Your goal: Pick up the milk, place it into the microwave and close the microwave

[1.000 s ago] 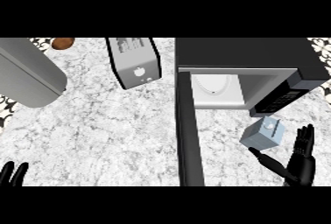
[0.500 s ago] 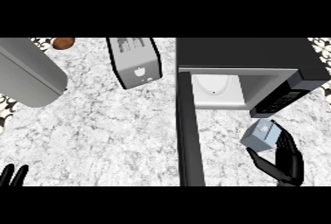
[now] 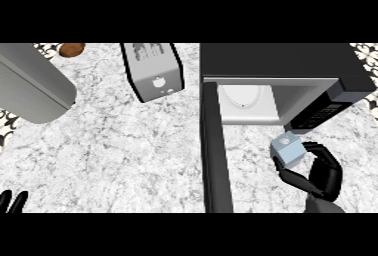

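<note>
I count one milk carton (image 3: 287, 151), one microwave (image 3: 280, 62), one toaster (image 3: 153, 70), one grey cylinder (image 3: 33, 82) and one small brown round thing (image 3: 71, 49). The hands are two: the left hand (image 3: 11, 201) and the right hand (image 3: 323, 174).

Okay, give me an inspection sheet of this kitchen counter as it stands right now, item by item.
Surface: marbled counter.
Job's things: milk carton, outside the microwave, just in front of its opening; microwave door open; pale plate inside.
Clutter: toaster, grey rounded object and small brown object toward the back.
Hands: right hand curled round the milk; left hand open, resting at the lower left edge.
Cables: nothing seen.
Surroundings: patterned tiles at the view's edges.
</note>
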### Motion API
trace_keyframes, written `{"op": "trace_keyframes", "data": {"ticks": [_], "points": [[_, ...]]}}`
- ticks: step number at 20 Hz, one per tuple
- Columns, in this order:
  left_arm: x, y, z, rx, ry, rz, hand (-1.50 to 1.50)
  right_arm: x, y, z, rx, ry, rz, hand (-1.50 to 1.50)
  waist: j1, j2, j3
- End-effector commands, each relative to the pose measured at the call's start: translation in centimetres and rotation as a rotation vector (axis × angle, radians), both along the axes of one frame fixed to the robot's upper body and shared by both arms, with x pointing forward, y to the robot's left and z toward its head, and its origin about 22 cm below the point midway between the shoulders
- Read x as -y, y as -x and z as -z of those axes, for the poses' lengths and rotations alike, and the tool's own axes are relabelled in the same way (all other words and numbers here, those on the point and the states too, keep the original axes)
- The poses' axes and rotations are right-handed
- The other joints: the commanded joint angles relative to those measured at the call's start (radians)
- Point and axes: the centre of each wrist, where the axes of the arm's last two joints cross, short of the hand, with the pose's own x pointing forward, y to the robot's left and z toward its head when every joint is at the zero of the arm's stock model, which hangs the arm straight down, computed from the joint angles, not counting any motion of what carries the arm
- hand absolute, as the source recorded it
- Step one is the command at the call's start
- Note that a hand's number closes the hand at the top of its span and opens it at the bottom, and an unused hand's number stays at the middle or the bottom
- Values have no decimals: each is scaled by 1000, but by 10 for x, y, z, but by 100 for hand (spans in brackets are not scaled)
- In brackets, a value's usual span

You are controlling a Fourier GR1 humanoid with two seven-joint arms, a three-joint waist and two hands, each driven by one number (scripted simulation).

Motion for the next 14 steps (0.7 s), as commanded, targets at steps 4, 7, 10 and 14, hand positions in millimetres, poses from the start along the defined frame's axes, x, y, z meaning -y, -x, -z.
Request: {"op": "trace_keyframes", "data": {"ticks": [4, 7, 10, 14], "points": [[2, 5, -13, 17, 15, 19, -150, 36, 14, -8, -55, 3, -214, 150, -1, 1, 1], [8, 7, 8, -11, 24, 23, -150, 54, 36, -7, -73, -5, -330, 150, -1, -2, 0], [16, 3, -8, 3, 15, 12, -150, 50, 25, -18, -32, -16, -385, 150, -3, 0, 0], [-4, 4, -5, 10, 25, 25, -150, 40, 19, -46, -28, -47, -461, 150, -5, -1, -1]]}}
